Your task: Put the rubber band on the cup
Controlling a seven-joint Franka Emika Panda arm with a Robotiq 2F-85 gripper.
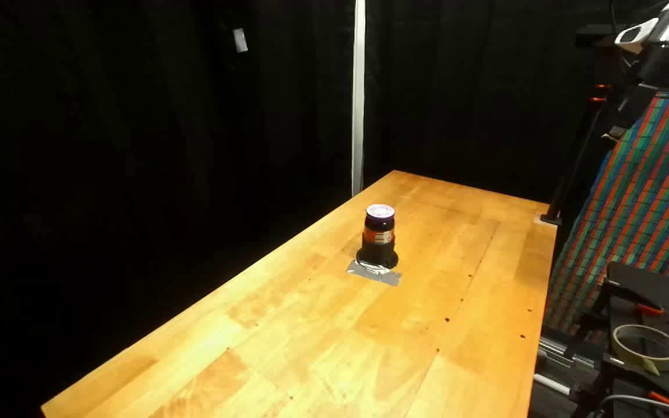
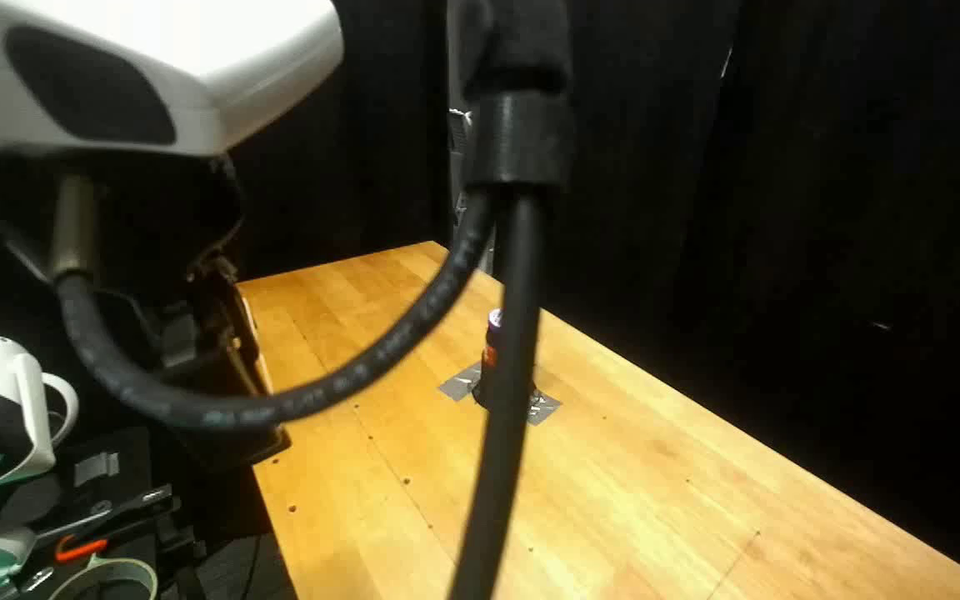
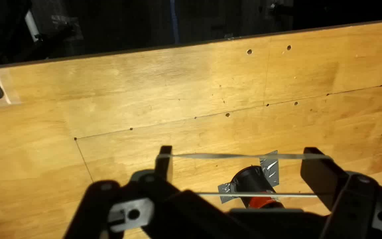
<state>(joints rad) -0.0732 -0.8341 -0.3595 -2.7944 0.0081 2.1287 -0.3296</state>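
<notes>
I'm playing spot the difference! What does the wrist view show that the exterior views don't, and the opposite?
Only the wrist view clearly shows the band stretched across the open gripper.
In both exterior views but not the wrist: the pale top of the cup and the tape roll.
All three show the cup, grey tape and table.

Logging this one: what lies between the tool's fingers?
The wrist view shows the rubber band stretched in two strands between the fingers of the open tool, the lower one crossing in front of the cup.
</notes>
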